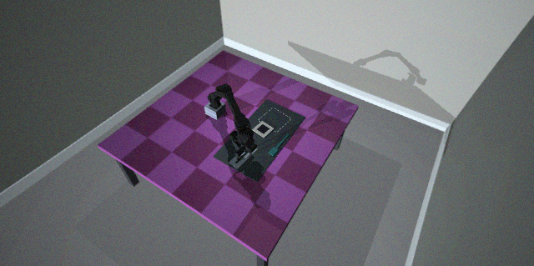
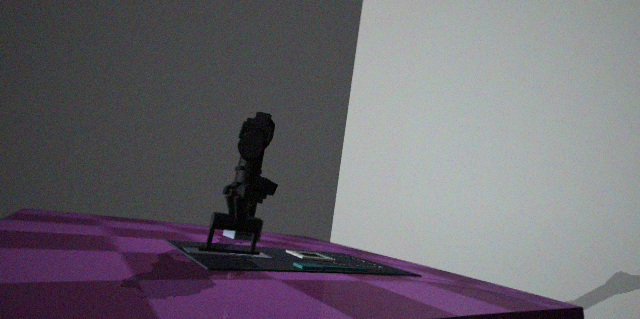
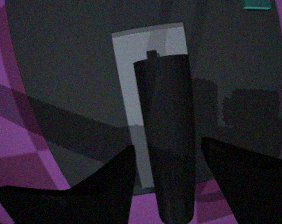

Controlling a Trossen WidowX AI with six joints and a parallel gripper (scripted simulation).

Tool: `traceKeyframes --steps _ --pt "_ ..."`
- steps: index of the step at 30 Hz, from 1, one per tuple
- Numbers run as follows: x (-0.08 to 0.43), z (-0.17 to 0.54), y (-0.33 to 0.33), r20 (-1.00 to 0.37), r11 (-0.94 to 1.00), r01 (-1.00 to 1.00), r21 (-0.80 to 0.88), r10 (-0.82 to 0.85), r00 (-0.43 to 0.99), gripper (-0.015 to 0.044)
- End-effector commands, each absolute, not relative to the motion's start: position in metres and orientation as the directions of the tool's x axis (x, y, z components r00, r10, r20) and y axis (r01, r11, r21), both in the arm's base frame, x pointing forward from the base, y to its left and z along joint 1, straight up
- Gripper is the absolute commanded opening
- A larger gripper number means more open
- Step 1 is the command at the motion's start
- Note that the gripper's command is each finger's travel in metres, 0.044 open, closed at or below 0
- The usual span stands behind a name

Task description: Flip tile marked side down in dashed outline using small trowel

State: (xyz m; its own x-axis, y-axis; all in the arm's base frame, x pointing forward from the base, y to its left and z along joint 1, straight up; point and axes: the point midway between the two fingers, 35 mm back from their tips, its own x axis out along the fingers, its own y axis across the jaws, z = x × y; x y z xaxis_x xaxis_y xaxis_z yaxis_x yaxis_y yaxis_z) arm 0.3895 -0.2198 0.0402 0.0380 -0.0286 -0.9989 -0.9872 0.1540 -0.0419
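Note:
The trowel (image 1: 238,163) (image 2: 264,255) (image 3: 126,75), with a flat grey blade and thick dark handle, lies at the mat's near end. My gripper (image 1: 244,155) (image 2: 231,249) (image 3: 168,147) is open and low over it, fingertips on either side of the handle in the wrist view, with a gap at the left finger. The tile (image 1: 256,129) (image 2: 296,253), pale with a dark square in its middle, lies flat on the mat beside the dashed outline (image 1: 290,119). Whether the tile touches the outline is hard to tell. The arm partly hides the trowel in the top view.
A teal flat tool (image 1: 273,151) (image 2: 301,265) (image 3: 257,4) lies along the right edge of the dark mat (image 1: 299,117) (image 2: 225,263) (image 3: 67,75). The mat lies on a purple checkered table (image 1: 196,147). The arm's pale base block (image 1: 214,112) stands to the left.

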Motion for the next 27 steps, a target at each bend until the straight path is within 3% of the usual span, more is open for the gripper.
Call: traceKeyframes --steps 1,15,20,27 --pt "0.39 0.04 -0.219 -0.999 0.158 -0.986 -0.043 -0.025 0.04 0.027" --pt "0.39 0.04 -0.219 -0.999 0.158 -0.986 -0.043 -0.025 0.04 0.027" --pt "0.386 0.082 -0.217 -0.999 0.158 -0.986 -0.043 -0.025 0.039 0.027" --pt "0.385 0.085 -0.217 -0.999 0.158 -0.986 -0.043 -0.025 0.039 0.027"
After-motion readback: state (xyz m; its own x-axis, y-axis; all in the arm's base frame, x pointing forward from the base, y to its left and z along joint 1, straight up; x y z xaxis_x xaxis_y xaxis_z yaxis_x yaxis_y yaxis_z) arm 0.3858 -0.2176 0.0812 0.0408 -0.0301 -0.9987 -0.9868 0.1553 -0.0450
